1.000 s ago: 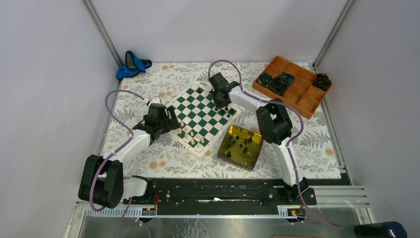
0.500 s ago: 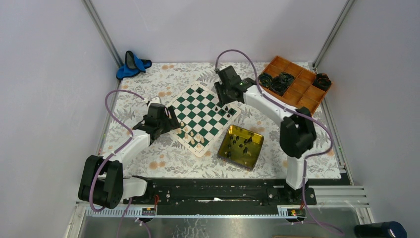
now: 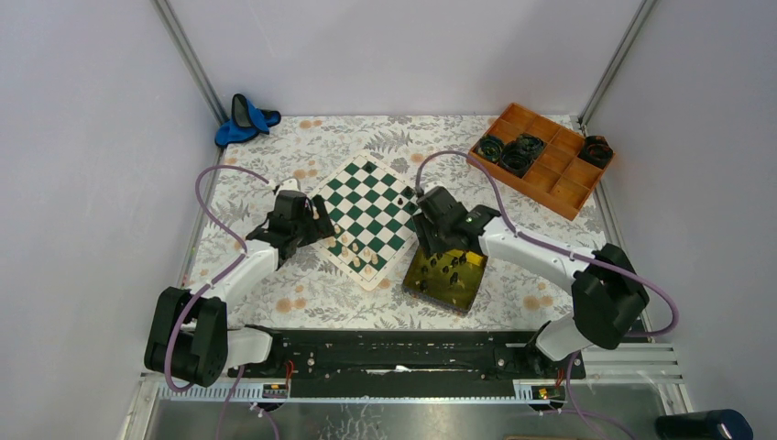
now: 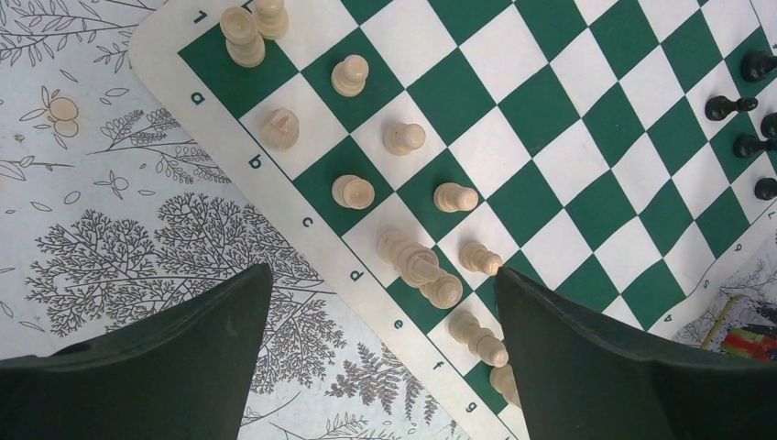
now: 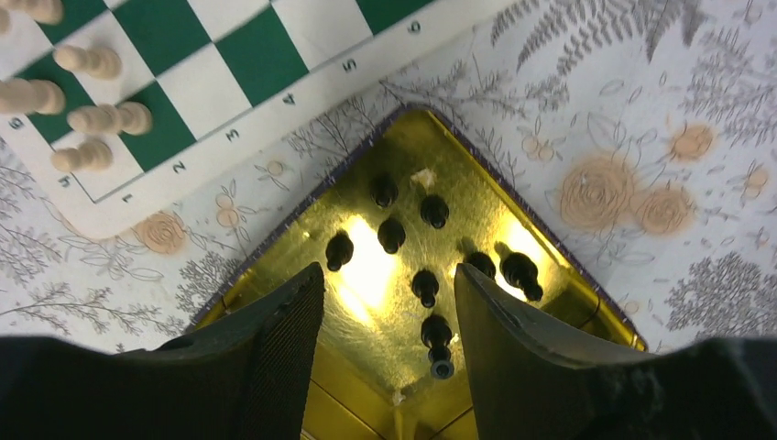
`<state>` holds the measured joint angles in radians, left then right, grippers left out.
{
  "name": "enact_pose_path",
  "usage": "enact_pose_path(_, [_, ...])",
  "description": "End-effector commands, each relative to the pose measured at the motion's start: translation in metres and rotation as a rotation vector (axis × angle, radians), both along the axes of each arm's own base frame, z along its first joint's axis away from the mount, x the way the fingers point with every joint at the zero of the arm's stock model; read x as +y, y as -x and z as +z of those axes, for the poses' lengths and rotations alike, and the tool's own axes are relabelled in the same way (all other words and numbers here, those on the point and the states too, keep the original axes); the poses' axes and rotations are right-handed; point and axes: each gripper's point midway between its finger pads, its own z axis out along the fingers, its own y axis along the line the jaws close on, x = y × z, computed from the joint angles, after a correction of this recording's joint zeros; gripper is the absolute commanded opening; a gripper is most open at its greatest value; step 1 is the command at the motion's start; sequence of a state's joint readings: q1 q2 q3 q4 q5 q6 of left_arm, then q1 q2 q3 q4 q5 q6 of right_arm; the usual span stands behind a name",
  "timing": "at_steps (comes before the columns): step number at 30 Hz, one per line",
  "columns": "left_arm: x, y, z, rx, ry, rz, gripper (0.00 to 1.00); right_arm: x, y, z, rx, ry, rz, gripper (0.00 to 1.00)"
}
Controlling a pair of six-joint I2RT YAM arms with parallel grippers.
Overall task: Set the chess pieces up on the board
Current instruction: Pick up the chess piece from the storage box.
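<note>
**Top external.** The right gripper (image 3: 438,240) has left the far side of the board (image 3: 371,215), where it stood a second ago. It now hangs over the far corner of the yellow tin tray (image 3: 476,286), which lies just beside the board's right corner. The left gripper (image 3: 307,220) has not moved and sits at the board's left edge. The cream pieces (image 3: 362,252) are lined along the board's near-left side.

**Left wrist.** The left fingers are spread wide with nothing between them. Below, the cream pieces (image 4: 403,137) stand in two rough rows by the lettered border. All stand upright near the d–g files. A handful of black pieces (image 4: 733,108) stand at the opposite edge.

**Right wrist.** The right fingers are spread and empty, poised above the tray floor (image 5: 467,197). Several black pieces (image 5: 391,234) are scattered there, most standing upright.

**Reading.** One black piece was likely just delivered, and this is the return for the next. The black side is far from complete.
</note>
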<state>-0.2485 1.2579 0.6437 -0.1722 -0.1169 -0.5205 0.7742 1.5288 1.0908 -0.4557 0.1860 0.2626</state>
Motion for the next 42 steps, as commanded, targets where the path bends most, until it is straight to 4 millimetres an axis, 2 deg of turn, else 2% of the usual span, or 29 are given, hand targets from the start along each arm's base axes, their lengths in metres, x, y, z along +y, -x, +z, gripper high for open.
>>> enact_pose_path(1, [-0.006, -0.013, 0.016, -0.067, 0.005, -0.021, 0.99, -0.002, 0.000, 0.009, -0.067, -0.060, -0.068, 0.61])
enact_pose_path(5, [-0.007, -0.013, 0.014, -0.063, 0.004, -0.020, 0.99, -0.008, 0.005, -0.006, -0.046, -0.034, -0.084, 0.59])
enact_pose_path(11, [-0.007, -0.012, 0.014, -0.061, -0.001, -0.021, 0.99, -0.007, 0.002, -0.024, -0.038, -0.023, -0.096, 0.52])
enact_pose_path(23, [-0.008, -0.012, 0.011, -0.052, -0.010, -0.023, 0.99, -0.007, -0.014, -0.033, -0.059, 0.040, -0.126, 0.39])
enact_pose_path(42, [-0.008, -0.011, 0.007, -0.037, -0.014, -0.028, 0.99, -0.013, -0.025, -0.041, -0.039, 0.066, -0.153, 0.33])
